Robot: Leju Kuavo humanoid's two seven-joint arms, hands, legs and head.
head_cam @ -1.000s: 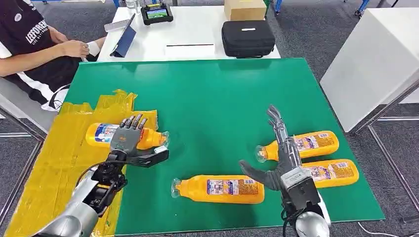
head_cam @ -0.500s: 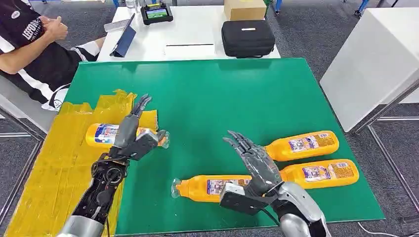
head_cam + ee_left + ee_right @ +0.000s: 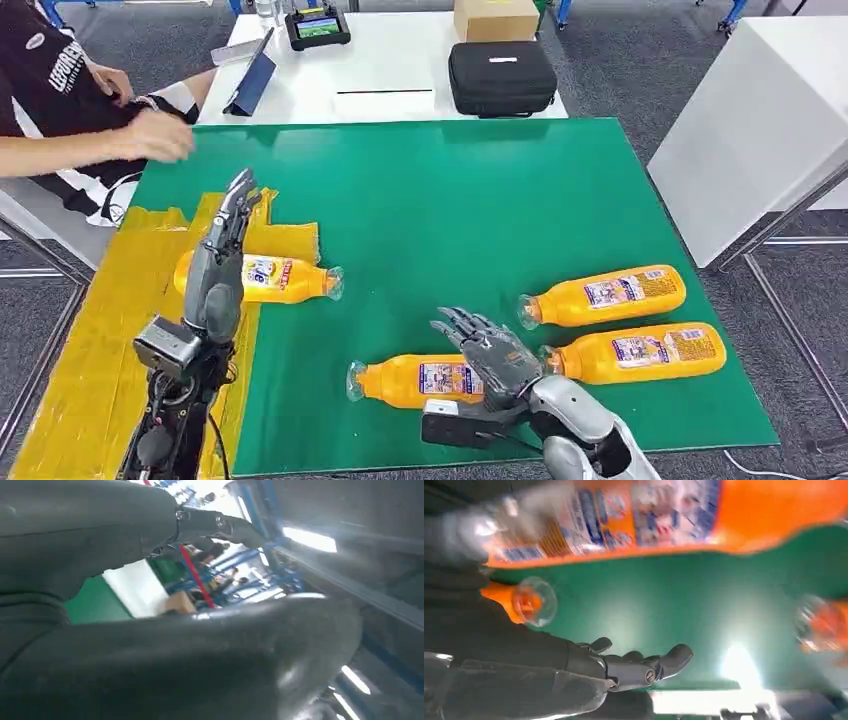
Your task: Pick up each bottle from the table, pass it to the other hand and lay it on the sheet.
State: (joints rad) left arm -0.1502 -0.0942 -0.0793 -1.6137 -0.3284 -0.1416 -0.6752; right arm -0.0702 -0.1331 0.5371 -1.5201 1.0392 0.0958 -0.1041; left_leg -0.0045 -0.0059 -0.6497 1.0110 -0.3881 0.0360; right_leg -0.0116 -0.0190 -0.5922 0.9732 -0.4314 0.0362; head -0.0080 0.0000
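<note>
Left hand lets go and lifts; right hand drops onto the near bottle.

The left hand [image 3: 215,275] has come off the bottle [image 3: 270,279] on the yellow sheet [image 3: 110,320] and risen, fingers straight. The right hand [image 3: 495,360] has swung toward the near edge and now covers the front bottle [image 3: 410,381], fingers spread. The person's hand [image 3: 160,143] has reached toward the mat's far left corner.

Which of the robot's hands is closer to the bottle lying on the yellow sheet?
Left. The left hand is raised right over that bottle; the right hand is far off, above another bottle on the green mat.
</note>
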